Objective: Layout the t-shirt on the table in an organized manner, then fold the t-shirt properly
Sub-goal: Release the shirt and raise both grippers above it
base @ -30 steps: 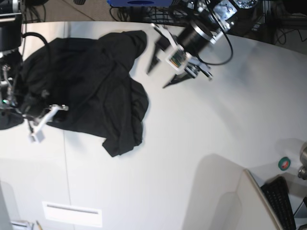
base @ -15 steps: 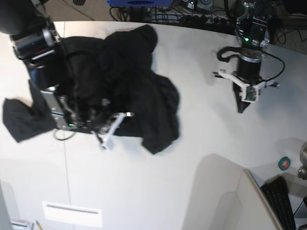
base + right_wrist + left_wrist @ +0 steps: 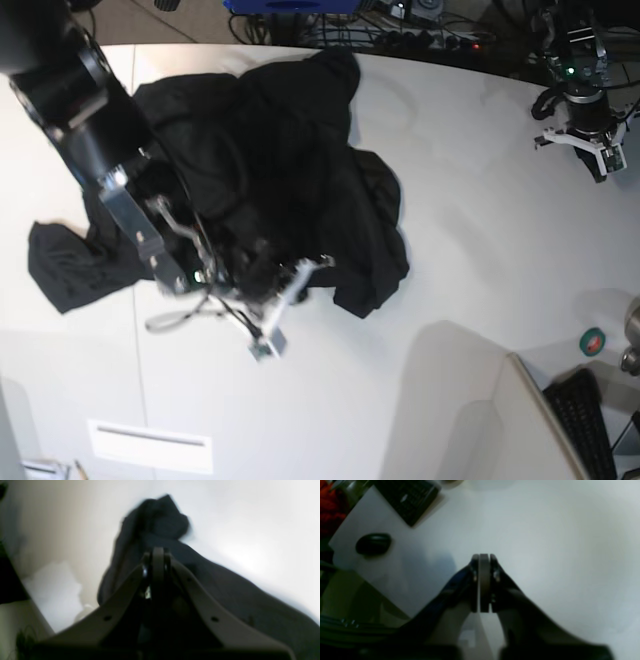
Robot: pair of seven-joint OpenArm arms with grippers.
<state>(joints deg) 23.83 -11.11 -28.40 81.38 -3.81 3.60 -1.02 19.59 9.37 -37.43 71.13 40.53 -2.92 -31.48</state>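
Left wrist view: the left gripper [image 3: 484,562] hangs over bare white worktop [image 3: 557,542] with its jaws pressed together on nothing. No cloth is anywhere near it. Near the worktop's edge sit a dark keyboard [image 3: 407,498] and a black mouse [image 3: 373,544] on the same white surface.

Right wrist view: the right gripper [image 3: 157,555] shows its jaws closed, and the black t-shirt [image 3: 225,592] fills the space directly behind and below them. The picture is blurred, so I cannot tell whether a fold is pinched between the tips or merely lies behind them.

Base view: the t-shirt [image 3: 280,170] lies mostly spread out, with some folds, on the far-left half of the worktop [image 3: 480,260], one flap trailing toward the left edge. The right gripper [image 3: 262,300] is low at the shirt's front edge, its arm stretched across the cloth. The left gripper [image 3: 603,158] is well apart, at the far right by the cables.

The risk, as I judge it: with only one arm at the rumpled shirt, any pull would drag the whole garment instead of spreading it, and the trailing flap could slide off the left edge. A pinch through several layers would keep the garment rumpled.
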